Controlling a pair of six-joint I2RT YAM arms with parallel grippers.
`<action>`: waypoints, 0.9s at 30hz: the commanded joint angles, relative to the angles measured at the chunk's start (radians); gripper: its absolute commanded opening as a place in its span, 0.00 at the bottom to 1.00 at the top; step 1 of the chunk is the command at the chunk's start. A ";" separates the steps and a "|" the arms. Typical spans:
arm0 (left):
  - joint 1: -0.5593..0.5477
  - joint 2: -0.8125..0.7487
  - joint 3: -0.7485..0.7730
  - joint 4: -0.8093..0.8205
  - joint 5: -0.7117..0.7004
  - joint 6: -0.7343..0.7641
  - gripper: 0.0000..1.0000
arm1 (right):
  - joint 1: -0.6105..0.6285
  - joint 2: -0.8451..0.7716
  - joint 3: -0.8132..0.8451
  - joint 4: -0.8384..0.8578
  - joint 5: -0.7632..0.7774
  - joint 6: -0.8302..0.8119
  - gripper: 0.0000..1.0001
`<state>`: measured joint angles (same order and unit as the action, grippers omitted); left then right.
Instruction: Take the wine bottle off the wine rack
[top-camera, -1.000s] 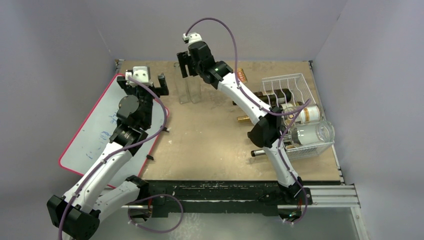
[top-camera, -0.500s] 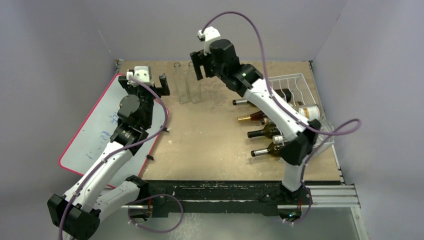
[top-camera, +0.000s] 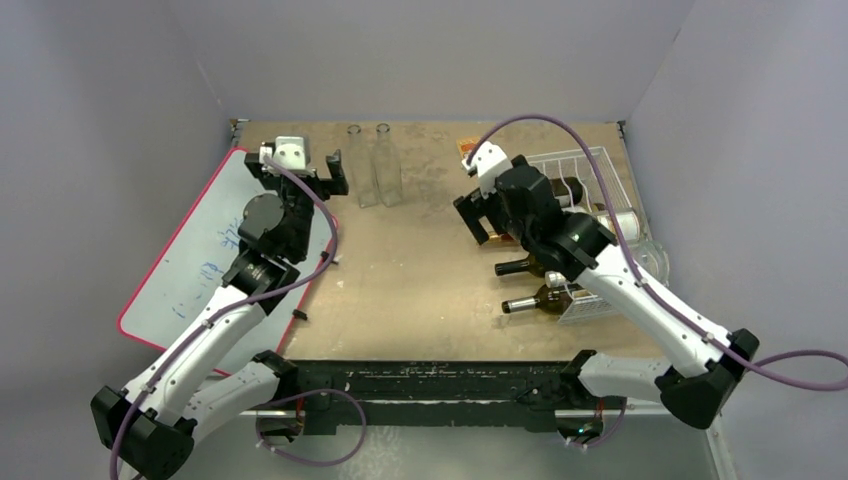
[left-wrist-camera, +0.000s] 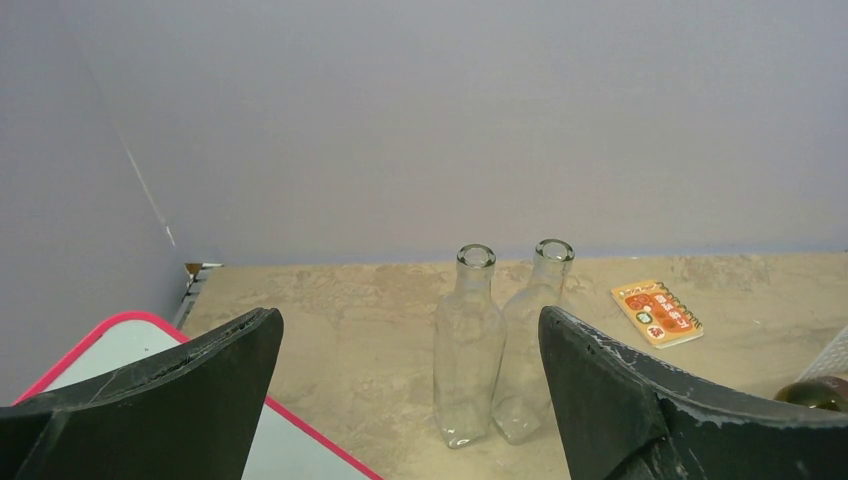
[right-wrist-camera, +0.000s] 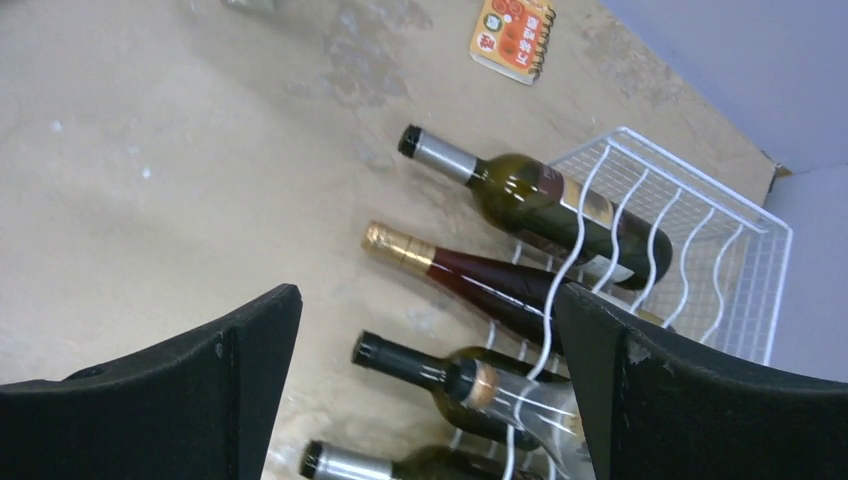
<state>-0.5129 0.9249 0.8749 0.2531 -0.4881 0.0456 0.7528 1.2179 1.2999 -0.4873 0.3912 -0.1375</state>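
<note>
The right claw (right-wrist-camera: 428, 300) is spread about as wide as it goes, with nothing between its black fingers (right-wrist-camera: 150, 400) and nothing touching them; it hangs in the air over the bottle necks, apart from all of them. Below and just ahead lies the dark-red wine bottle with the gold foil neck (right-wrist-camera: 470, 275), with the green wine bottle with the silver capsule (right-wrist-camera: 520, 190) beyond it. Nearer are a dark wine bottle with a black capsule (right-wrist-camera: 425, 368) and a fourth bottle with a silver cap (right-wrist-camera: 335, 462), mostly cut off by the frame. All four lie on their sides, bodies inside the white wire rack (right-wrist-camera: 690, 230) at the right of the brown table (top-camera: 420, 290), necks poking out toward its middle, so none is off the rack yet. The necks lie close together, so I judge that fingers coming down this wide could straddle two of them or knock a neighbour, and a smooth round neck may slip in the pinch. A pull could also drag the light rack along or snag on the wavy wire, and a bottle held by its neck alone may droop onto the table. Farther out, an orange spiral notebook (right-wrist-camera: 513, 27) lies near the far edge and two clear glass bottles (left-wrist-camera: 465, 350) stand upright. The left claw (top-camera: 298, 175), likewise wide open and empty, hovers by the red-edged whiteboard (top-camera: 185, 265)
</note>
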 joint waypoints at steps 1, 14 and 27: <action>-0.010 -0.030 0.033 0.041 -0.028 0.004 1.00 | 0.004 -0.071 -0.053 -0.066 0.002 -0.114 1.00; -0.026 -0.010 0.023 0.048 -0.068 0.027 1.00 | 0.005 -0.122 -0.296 -0.133 0.249 -0.280 1.00; -0.035 -0.003 0.019 0.051 -0.076 0.029 1.00 | 0.007 -0.053 -0.431 -0.006 0.509 -0.410 1.00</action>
<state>-0.5400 0.9264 0.8749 0.2550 -0.5541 0.0502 0.7540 1.1240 0.8772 -0.5652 0.7795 -0.4881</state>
